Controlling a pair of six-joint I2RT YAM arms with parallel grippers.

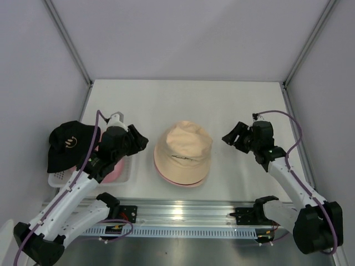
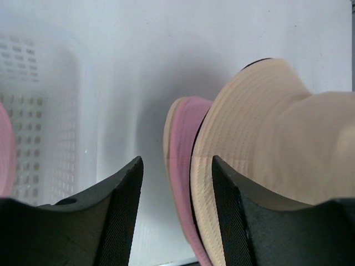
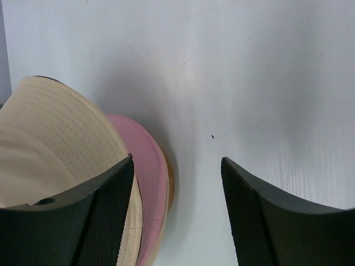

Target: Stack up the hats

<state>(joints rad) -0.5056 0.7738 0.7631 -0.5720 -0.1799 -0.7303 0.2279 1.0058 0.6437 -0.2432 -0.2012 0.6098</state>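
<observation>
Your stack at bench centre; both pincers apart, holding nothing.
The cream-beige fabric bucket hat [image 1: 183,149] sits on a pink fabric bucket hat [image 1: 178,182], only its brim showing, mid-way across the white bench [image 1: 183,102]; your left pincer [image 1: 140,138] stands just beside the stack, jaws apart; your right pincer [image 1: 230,134] stands near the other side, jaws apart; a black fabric baseball cap [image 1: 66,145] lies over the white perforated plastic basket [image 1: 55,180] at far left.
</observation>
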